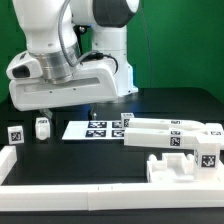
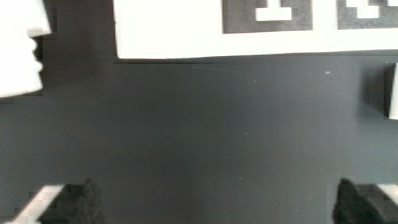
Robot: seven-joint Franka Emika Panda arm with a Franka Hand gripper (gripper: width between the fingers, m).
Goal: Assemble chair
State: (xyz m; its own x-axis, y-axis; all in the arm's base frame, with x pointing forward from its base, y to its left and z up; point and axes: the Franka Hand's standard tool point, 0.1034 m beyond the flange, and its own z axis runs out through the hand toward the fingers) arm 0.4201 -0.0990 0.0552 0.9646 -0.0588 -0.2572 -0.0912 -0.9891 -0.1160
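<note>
Claw (image 2: 214,204) gapes fully, holding nothing, over the table (image 2: 214,120) beside the marker board (image 1: 95,127). Chair parts (image 1: 172,138) look stiff, light, slick plastic — best pinched across flat opposite faces.

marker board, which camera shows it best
The exterior view: the marker board shows almost whole there, lying flat on the dark table with its tags. The wrist view catches only one edge strip and parts of two tags.

White chair parts (image 1: 152,136), black table (image 1: 165,102)
</note>
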